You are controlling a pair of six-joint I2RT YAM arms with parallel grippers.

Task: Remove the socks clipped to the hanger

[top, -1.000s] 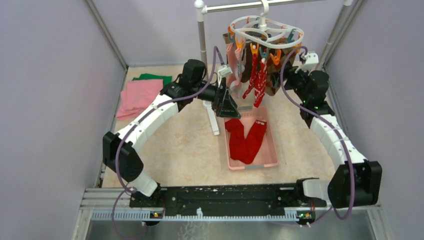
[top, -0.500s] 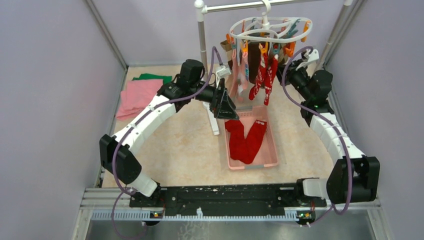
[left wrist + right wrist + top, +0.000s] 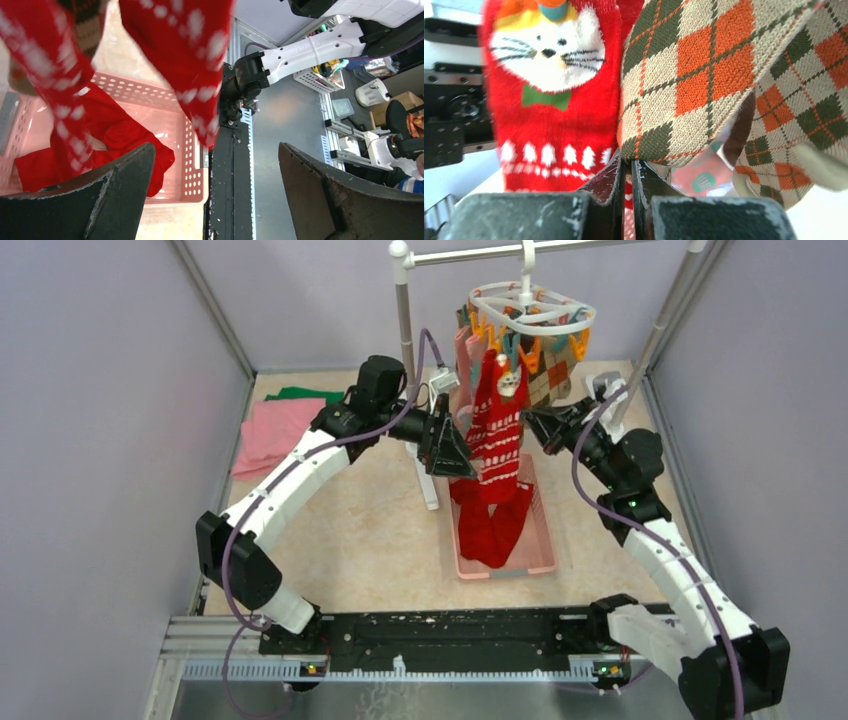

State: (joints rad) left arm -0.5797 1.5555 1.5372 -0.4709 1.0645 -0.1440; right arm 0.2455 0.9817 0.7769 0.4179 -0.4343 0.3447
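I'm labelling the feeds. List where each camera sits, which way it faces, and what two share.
Top external: above and behind, looking down at the left arm, right arm, hanger and pink basket.
Left wrist: on that left arm, facing past its open left gripper into the basket.
Right wrist: behind the shut right gripper, facing the argyle sock.
Top and right wrist share the red cat-face sock.

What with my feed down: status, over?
Left fingers open, red socks just ahead. Right fingers shut at argyle sock, grip unclear. Both still clipped to hanger. Nothing seen blocking.
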